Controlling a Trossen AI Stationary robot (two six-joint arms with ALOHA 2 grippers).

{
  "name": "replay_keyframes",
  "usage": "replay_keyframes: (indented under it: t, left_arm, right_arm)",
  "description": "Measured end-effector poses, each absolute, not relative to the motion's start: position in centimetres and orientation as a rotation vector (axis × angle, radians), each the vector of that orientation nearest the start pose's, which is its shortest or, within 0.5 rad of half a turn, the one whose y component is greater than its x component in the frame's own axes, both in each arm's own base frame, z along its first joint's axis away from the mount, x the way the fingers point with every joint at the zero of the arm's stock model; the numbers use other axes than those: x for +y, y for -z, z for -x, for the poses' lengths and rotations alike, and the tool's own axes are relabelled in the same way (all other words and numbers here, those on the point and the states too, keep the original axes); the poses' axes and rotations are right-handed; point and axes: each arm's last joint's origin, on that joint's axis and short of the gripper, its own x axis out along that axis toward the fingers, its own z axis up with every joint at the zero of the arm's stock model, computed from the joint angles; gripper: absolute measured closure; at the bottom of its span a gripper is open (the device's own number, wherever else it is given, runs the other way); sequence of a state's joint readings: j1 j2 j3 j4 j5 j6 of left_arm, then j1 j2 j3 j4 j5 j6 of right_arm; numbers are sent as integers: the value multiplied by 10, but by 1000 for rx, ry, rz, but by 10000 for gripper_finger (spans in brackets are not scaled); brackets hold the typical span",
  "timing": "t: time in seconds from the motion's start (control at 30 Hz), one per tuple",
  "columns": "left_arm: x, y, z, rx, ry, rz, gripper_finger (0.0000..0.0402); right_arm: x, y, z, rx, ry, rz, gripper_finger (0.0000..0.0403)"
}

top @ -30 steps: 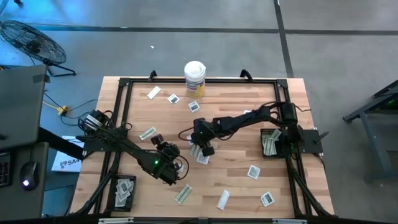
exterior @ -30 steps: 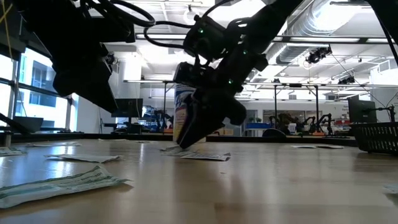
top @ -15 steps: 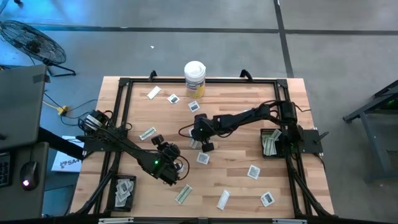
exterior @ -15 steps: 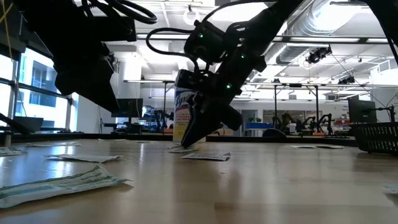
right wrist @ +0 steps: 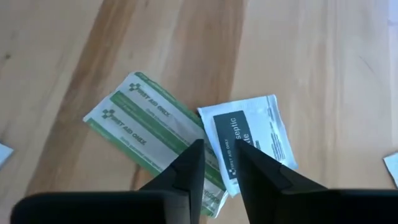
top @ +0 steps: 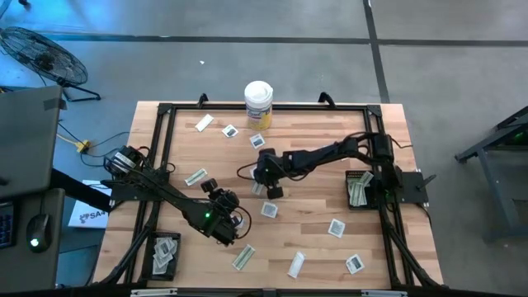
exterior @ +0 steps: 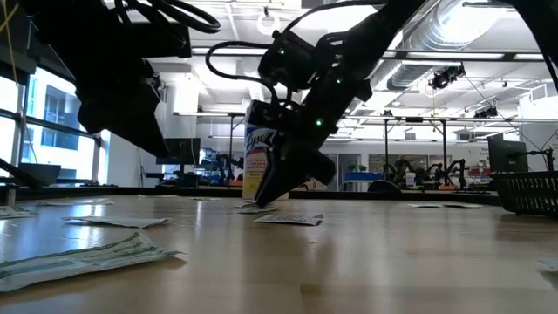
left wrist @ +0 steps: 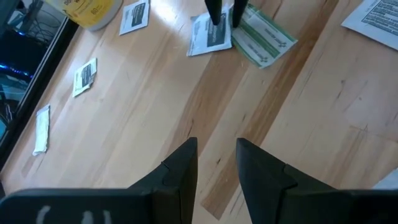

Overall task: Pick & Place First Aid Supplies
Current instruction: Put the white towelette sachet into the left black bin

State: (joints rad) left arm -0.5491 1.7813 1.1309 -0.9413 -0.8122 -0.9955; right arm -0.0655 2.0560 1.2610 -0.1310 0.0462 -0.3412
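Note:
The first aid supplies lie scattered flat on the wooden table. A white sachet with a dark centre [right wrist: 249, 140] lies with one edge over a pale-green wrapper [right wrist: 146, 124], and both also show in the left wrist view, sachet [left wrist: 208, 36] and wrapper [left wrist: 266, 38]. My right gripper [top: 266, 189] stands open at the table's middle, slanting down, with one fingertip at the sachet and the other at the wrapper [left wrist: 226, 18]. My left gripper [left wrist: 215, 155] waits open above bare wood toward the near left [top: 224, 224], holding nothing. My right gripper comes down slanting from the table's right. One fingertip [left wrist: 214, 18] is at the sachet's edge [left wrist: 205, 26] and the other at the wrapper's end [left wrist: 245, 22]. Both packets lie flat on the table. I cannot tell whether the tips touch them or stand just above.
A white canister with a yellow label [top: 258, 103] stands at the far edge. Black bins holding packets sit at the right [top: 357, 190] and near left [top: 163, 252]. More sachets [top: 269, 209] [top: 336, 228] and wrappers [top: 243, 257] [top: 195, 176] lie around. A black frame [top: 162, 132] borders the table.
My right gripper has swung a little toward the table's far side, off the sachet it stood over and onto the overlapping sachet and wrapper. That first sachet now lies uncovered on the table just on its near side.

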Motion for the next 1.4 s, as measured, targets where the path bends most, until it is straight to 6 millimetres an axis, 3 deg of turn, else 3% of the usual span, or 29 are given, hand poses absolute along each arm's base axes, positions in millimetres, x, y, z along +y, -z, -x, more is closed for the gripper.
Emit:
replay_keyframes:
  t: [0.4,0.63,1.03,1.4]
  left_arm:
    - [-141,-173,-271,943,-735,-136,296]
    - [-141,-173,-271,939,-735,-134,296]
    - [-141,-173,-271,934,-735,-134,296]
    - [-142,-173,-273,925,-726,-134,296]
  right_arm:
    - [-35,-127,-414,928,-62,254,331]
    - [-42,-137,-419,913,-54,214,331]
    - [-56,-126,-413,964,-135,160,331]
    - [-61,-121,-416,974,-46,202,350]
